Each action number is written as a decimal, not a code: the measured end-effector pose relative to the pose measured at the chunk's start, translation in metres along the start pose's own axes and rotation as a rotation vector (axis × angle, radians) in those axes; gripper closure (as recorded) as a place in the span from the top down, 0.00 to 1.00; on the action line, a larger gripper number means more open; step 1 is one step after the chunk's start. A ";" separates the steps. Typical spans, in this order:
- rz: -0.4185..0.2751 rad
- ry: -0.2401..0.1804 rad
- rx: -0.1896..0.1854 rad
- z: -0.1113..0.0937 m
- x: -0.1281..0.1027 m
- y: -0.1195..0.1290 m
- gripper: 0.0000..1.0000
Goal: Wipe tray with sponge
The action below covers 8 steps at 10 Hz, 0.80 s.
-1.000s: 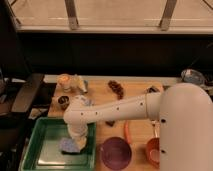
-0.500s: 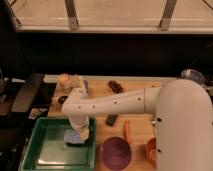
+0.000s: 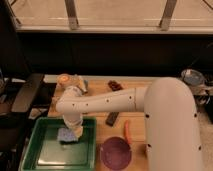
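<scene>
A green tray (image 3: 45, 156) sits at the front left of the wooden table. A blue sponge (image 3: 65, 135) lies inside it near the far part of the tray floor. My gripper (image 3: 73, 132) hangs from the white arm, reaches down into the tray and is at the sponge, partly covering its right side.
A purple plate (image 3: 116, 152) lies right of the tray, with an orange carrot-like item (image 3: 127, 132) and a dark bar (image 3: 112, 118) beside it. A cup (image 3: 63, 80) and a dark snack (image 3: 115, 85) sit at the back. A bowl (image 3: 192, 77) stands far right. A dark chair (image 3: 25, 95) is at left.
The arm has swung the gripper and sponge from the tray's middle toward its far side, and the arm's elbow has moved up and left.
</scene>
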 end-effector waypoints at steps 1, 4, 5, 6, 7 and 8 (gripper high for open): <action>0.002 -0.016 -0.001 0.003 -0.006 0.006 0.00; 0.046 -0.081 -0.005 0.014 -0.026 0.037 0.00; 0.065 -0.081 -0.009 0.013 -0.023 0.046 0.00; 0.093 -0.068 -0.011 0.009 -0.015 0.057 0.00; 0.114 -0.050 -0.014 0.004 -0.007 0.063 0.00; 0.123 -0.039 -0.011 0.001 -0.003 0.061 0.00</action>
